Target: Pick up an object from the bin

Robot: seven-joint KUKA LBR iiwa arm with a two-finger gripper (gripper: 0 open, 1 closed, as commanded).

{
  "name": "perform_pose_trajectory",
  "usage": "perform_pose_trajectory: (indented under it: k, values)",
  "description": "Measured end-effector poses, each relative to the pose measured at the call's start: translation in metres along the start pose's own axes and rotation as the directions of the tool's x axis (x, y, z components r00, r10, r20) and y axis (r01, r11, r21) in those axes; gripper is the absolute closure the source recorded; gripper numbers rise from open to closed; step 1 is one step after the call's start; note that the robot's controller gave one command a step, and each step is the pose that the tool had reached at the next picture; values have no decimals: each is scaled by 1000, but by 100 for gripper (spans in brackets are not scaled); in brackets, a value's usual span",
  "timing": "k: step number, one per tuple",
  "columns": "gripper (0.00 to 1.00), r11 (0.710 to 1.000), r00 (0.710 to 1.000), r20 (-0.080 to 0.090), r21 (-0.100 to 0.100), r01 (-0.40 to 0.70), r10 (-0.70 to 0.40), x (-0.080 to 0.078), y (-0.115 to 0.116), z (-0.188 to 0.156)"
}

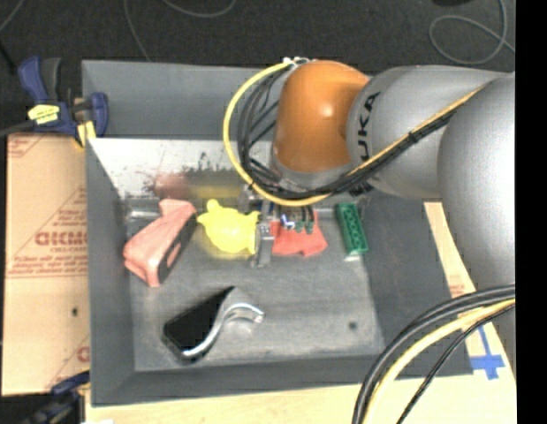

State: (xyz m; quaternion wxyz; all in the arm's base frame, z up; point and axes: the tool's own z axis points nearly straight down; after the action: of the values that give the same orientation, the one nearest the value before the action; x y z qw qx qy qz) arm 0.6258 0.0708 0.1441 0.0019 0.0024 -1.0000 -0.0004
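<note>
Gripper hangs low at the back middle of the bin, tucked under the orange wrist cover. From my station I cannot tell whether it is open or closed, or whether anything is in it.

Going across from the view's left, a pink wedge with a dark face lies near the left wall. In front of it, toward the near wall, a black and silver tool lies alone, well apart from the gripper. Next is a yellow toy, right up against the gripper's side; I cannot say whether they touch. Then comes a red piece, flat on the floor and partly hidden beneath the gripper. Last, a green studded block lies just beside the red piece.

I judge this to be the grasp step, with nothing lifted yet. The likely target is the red piece, though the yellow toy is close enough to be the one. For the next move I would want a firm close on one thing only, then a straight lift clear of its neighbours. A flat piece may slip, so I would watch it as it leaves the floor.
</note>
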Motion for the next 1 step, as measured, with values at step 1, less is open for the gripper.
perform_pose_trajectory:
  k: [1]
  values:
    - [0, 1000, 1000, 7, -1, -1, 1, -1, 0, -5]
